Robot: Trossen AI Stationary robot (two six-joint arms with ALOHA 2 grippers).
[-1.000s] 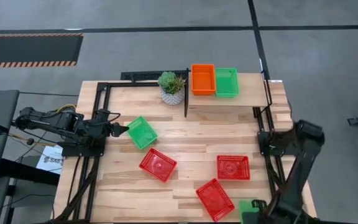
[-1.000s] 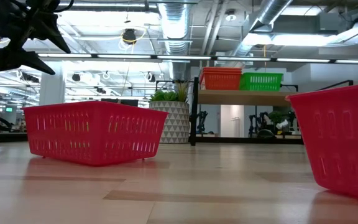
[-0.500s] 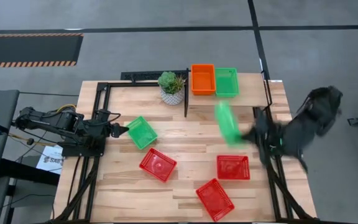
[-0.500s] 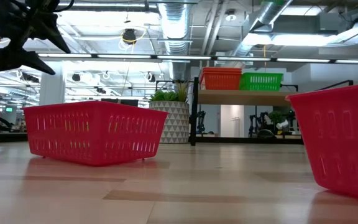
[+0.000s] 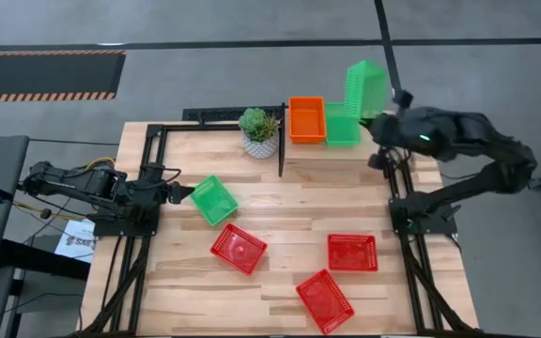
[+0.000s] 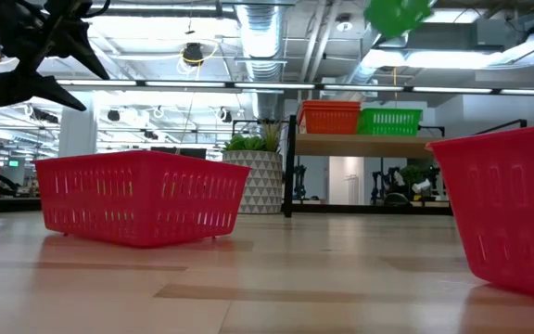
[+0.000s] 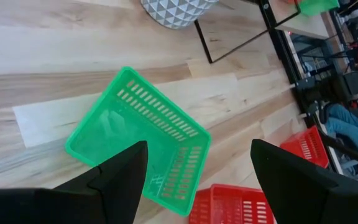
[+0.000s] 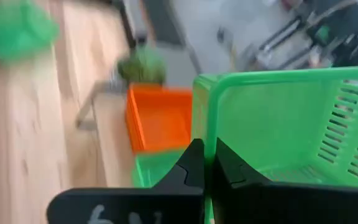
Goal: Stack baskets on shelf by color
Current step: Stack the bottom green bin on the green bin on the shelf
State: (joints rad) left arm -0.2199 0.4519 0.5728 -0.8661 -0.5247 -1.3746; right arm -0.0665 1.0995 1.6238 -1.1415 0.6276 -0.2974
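Note:
My right gripper [image 5: 378, 116] [image 8: 209, 165] hangs above the wooden shelf's [image 5: 383, 148] far right end, shut on a green mesh basket [image 5: 365, 86] [image 6: 396, 13]. On the shelf an orange basket [image 5: 306, 119] and a second green basket [image 5: 342, 127] [image 6: 389, 121] stand side by side on their bottoms. My left gripper [image 5: 186, 195] [image 7: 197, 163] [image 6: 40, 46] is open and hovers above the table's left side, at the far-left corner of a third green basket [image 5: 214, 200] [image 7: 138, 140] that sits on the table. Three red baskets [image 5: 238, 248] [image 5: 352, 253] [image 5: 325, 300] sit on the near half. My right gripper pinches the green basket by one wall at its rim [image 8: 204, 118]; one finger [image 8: 191, 167] stands outside the wall and the other [image 8: 230, 168] on the hollow side. The basket is lifted clear and tipped on edge above the shelf's green basket.
A plant in a white patterned pot [image 5: 259, 131] [image 6: 260, 172] stands left of the shelf, beside its black frame [image 5: 282, 150]. In the low view two red baskets [image 6: 137, 197] [image 6: 508, 213] fill the foreground. Bare planks lie at the table's middle [image 5: 299, 207].
My right arm has swung from the table's near right corner toward the far edge and up, carrying the green basket over the right side of the table to above the shelf. The basket has tipped from lying flat onto its edge. The left arm has kept still.

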